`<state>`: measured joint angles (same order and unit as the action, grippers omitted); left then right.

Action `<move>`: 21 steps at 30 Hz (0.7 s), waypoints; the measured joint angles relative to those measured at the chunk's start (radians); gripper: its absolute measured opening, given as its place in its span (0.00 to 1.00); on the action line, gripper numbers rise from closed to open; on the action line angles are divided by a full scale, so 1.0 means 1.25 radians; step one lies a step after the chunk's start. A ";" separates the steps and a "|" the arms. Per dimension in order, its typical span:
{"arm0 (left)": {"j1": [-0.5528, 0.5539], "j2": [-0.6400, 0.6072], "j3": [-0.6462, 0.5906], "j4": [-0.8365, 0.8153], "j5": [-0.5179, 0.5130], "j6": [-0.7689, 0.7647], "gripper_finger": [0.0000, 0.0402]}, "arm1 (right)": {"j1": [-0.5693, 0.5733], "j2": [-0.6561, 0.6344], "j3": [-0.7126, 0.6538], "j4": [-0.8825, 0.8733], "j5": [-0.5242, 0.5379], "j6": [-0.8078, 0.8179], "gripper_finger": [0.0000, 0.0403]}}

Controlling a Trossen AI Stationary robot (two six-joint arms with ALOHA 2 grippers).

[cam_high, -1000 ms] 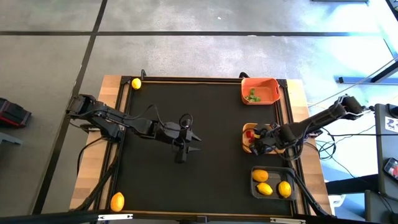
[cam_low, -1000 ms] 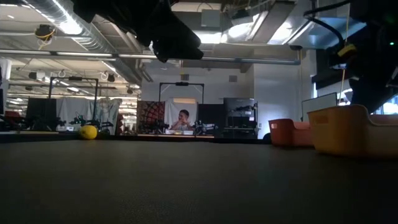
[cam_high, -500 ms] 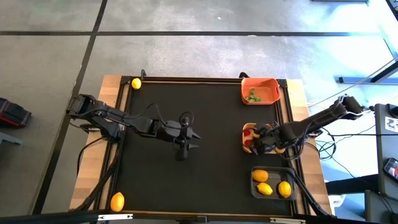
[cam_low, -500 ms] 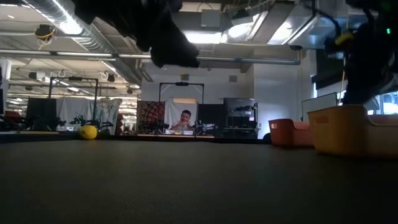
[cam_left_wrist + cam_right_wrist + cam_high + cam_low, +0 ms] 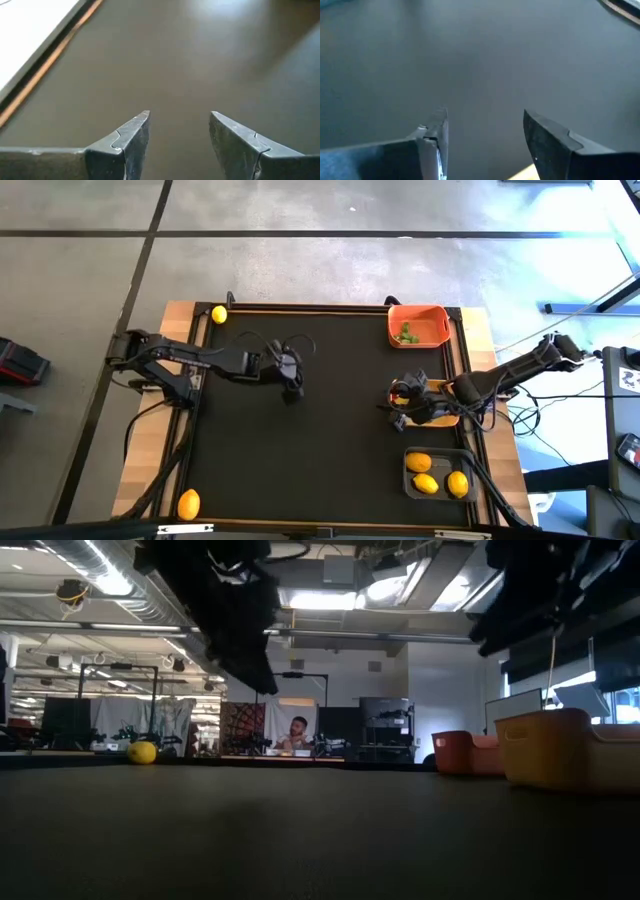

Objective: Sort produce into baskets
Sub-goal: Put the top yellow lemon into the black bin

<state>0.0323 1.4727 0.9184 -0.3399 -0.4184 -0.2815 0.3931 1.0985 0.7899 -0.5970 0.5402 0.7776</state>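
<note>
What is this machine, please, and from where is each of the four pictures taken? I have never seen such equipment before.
It is a robot with two dark arms at a table covered by a black mat. Each arm ends in a two-finger gripper.

One picture looks straight down, one looks level across the mat, and two come from cameras on the wrists.

The left gripper hangs over the mat's middle; the right gripper is at the yellow-tan basket. Both have open jaws and hold nothing.

The orange basket holds green pieces, and the dark basket holds three lemons. Two loose lemons lie at the mat's left corners. A person sits far behind.
</note>
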 joint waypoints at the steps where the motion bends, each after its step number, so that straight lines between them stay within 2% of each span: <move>1: 0.013 -0.004 0.005 -0.024 -0.008 0.005 0.49 | 0.000 0.005 0.000 0.018 0.001 -0.015 0.47; 10: 0.111 -0.010 0.008 -0.064 -0.026 0.056 0.52 | -0.001 0.065 0.000 0.123 0.001 -0.084 0.47; 18: 0.269 -0.010 0.008 -0.189 -0.062 -0.047 0.70 | -0.001 0.104 0.000 0.145 -0.001 -0.088 0.47; 21: 0.338 -0.010 0.008 -0.247 -0.122 -0.090 0.72 | -0.001 0.103 0.000 0.149 -0.001 -0.103 0.47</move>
<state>0.4551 1.4601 0.9287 -0.6491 -0.5713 -0.3938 0.3920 1.2278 0.7895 -0.4107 0.5392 0.6484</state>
